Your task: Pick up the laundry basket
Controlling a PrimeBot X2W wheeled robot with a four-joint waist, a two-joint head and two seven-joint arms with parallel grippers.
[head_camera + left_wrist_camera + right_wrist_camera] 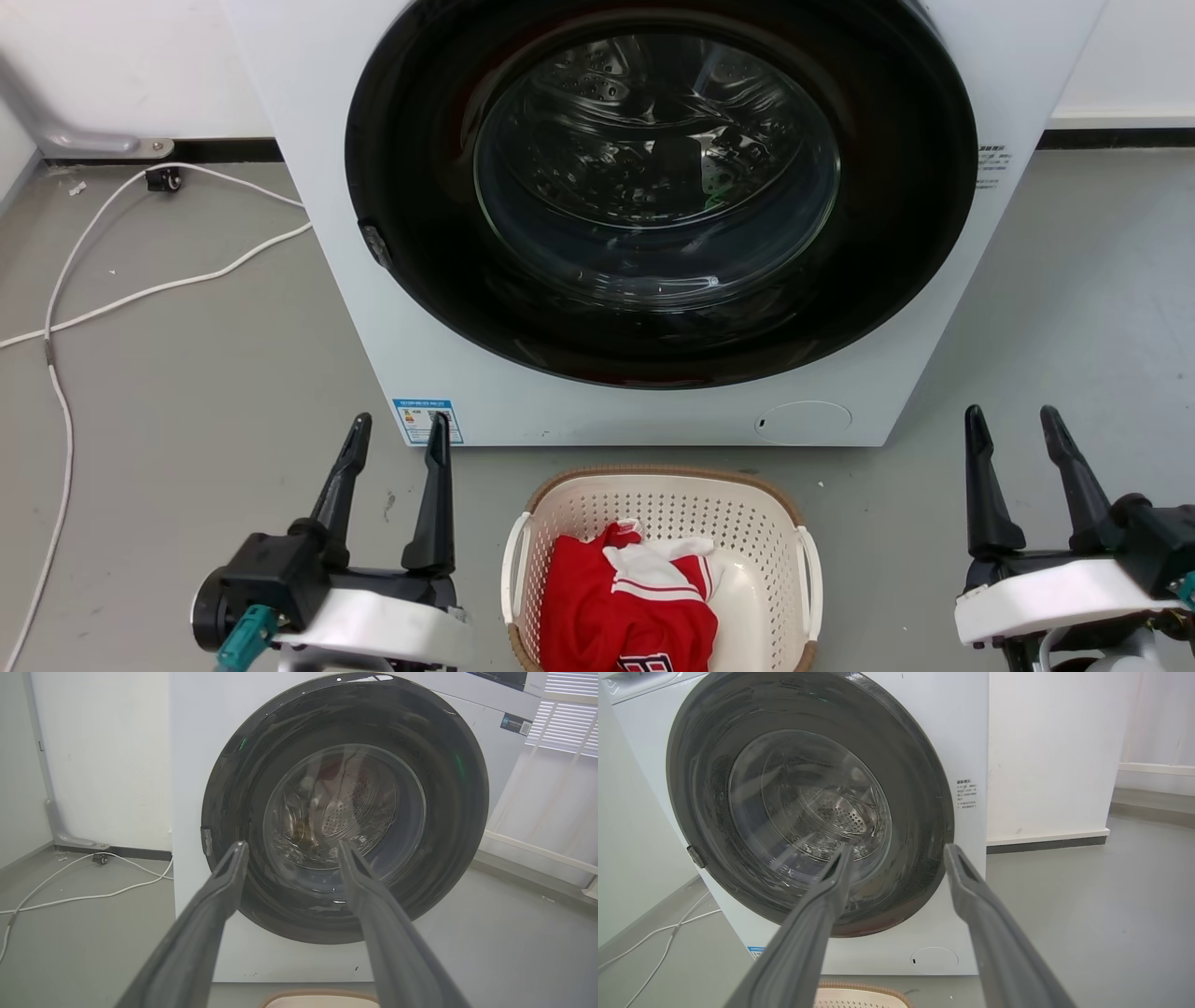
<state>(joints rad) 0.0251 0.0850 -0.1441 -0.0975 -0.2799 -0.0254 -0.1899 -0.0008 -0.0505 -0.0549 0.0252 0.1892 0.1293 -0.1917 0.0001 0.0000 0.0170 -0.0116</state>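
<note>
The laundry basket [752, 523] is cream-white with perforated walls, a brown woven rim and white side handles. It stands on the floor just in front of the washer, with a red and white garment [625, 602] inside. A strip of the laundry basket's rim [322, 998] shows at the bottom of the left wrist view, and the laundry basket's rim [864, 995] again in the right wrist view. My left gripper [397, 437] is open, off the basket's left side. My right gripper [1013, 425] is open, off its right side. Neither touches it.
A white front-loading washer [336, 140] with a shut dark round door [658, 187] stands right behind the basket. White cables [140, 294] trail over the grey floor at the left. A wall and dark skirting run along the back.
</note>
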